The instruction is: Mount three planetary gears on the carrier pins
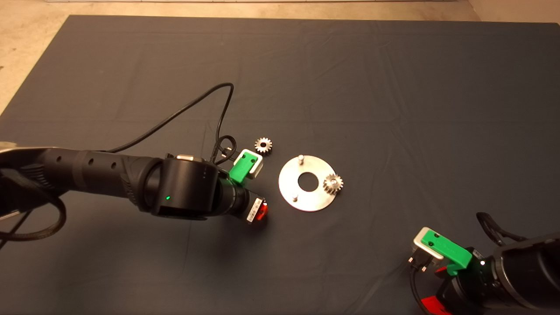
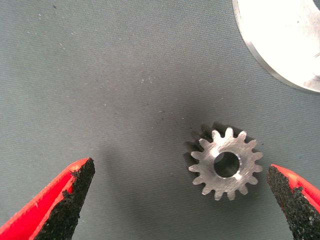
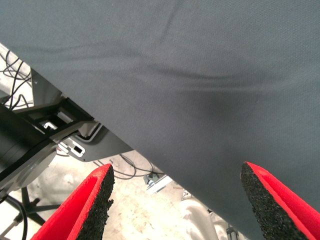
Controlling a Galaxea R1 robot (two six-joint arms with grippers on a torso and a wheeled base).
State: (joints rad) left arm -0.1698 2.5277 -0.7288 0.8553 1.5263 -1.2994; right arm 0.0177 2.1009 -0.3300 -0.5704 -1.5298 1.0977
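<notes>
Head view. Dark mat (image 1: 393, 87) covering the table. Carrier disc (image 1: 315, 199), flat and shiny, near the mat's centre, with a large centre hole. Three carrier pins: one bare at the disc's far edge (image 1: 301, 157), one bare at its near-left edge (image 1: 295, 197), one at the right edge carrying a seated gear (image 1: 333, 183) (its teeth overhang the rim). A second gear (image 1: 263, 145) lies flat on the mat just left of the disc's far side. Left arm reaches in from the left; the left gripper (image 1: 261, 211) sits just left of the disc, pointing down. Right gripper (image 1: 437, 284) parked at the lower right edge.

Left wrist view. Third gear (image 2: 226, 163) lying flat on the mat between the fingers, closer to one pad (image 2: 292, 197) than the other, touching neither; fingers spread wide. A slice of the disc shows nearby, apart from the gear.

Right wrist view. Fingers (image 3: 90, 210) part open, holding nothing; mat edge and floor with cables beyond.
</notes>
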